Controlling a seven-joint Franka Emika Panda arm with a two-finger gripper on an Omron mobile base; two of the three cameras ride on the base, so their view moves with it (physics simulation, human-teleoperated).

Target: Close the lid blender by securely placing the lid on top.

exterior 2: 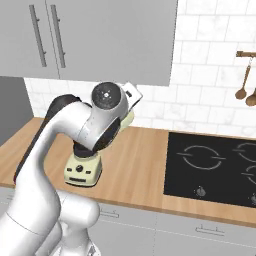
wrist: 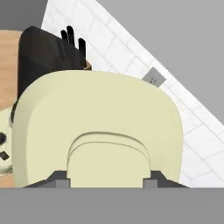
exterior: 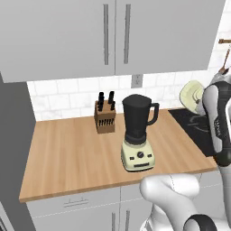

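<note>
Lid (wrist: 98, 127): pale cream-yellow, rounded-square, raised centre cap; clamped between the two dark finger tips of the gripper (wrist: 106, 180), jaws partly closed on the cap. Carried in the air, to the right of the blender and apart from it; seen also at the right edge of the left base view (exterior: 191, 95), above the stovetop (exterior: 198, 128) edge.

Blender (exterior: 137, 135): dark tapered jar with side handle, cream base with black knob and buttons; upright on the wooden counter (exterior: 67, 153), near its front edge. Jar top uncovered.

Knife block (exterior: 104, 116): wooden, black handles, behind and left of the blender, close to the tiled wall.

Wall socket (exterior: 136, 80): on white tiles, above the blender.

Wall cupboards (exterior: 108, 34): grey, two vertical handles.

Wooden spoons (exterior 2: 245, 87): hanging on the wall above the right part of the stovetop.
</note>
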